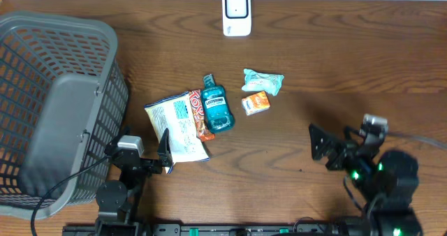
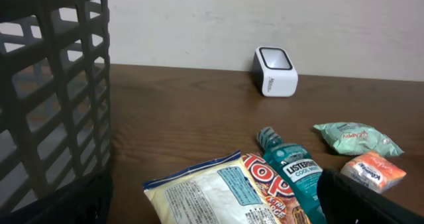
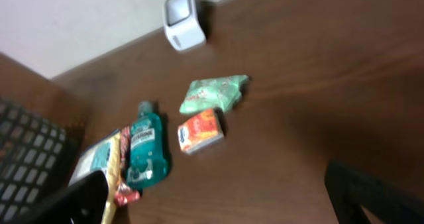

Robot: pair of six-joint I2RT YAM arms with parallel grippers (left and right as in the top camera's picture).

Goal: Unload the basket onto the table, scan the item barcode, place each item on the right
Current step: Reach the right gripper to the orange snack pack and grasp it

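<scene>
Overhead: The left tool (image 1: 165, 152) is shown spread wide and empty, just beside the near corner of the snack bag (image 1: 174, 124). The right tool (image 1: 320, 144) is likewise wide and empty, well apart from the items. The mouthwash bottle (image 1: 215, 105) is laid against the bag, its long axis running away from the arms, cap toward the scanner (image 1: 237, 12) at the far bench (image 1: 363, 47) edge.

Left wrist: Bag and bottle are seen directly ahead, with the scanner beyond them.

Right wrist: The orange packet (image 3: 200, 131) and green pouch (image 3: 215, 93) are seen ahead, the bottle further left. The left arm is judged nearer for bag or bottle.
</scene>
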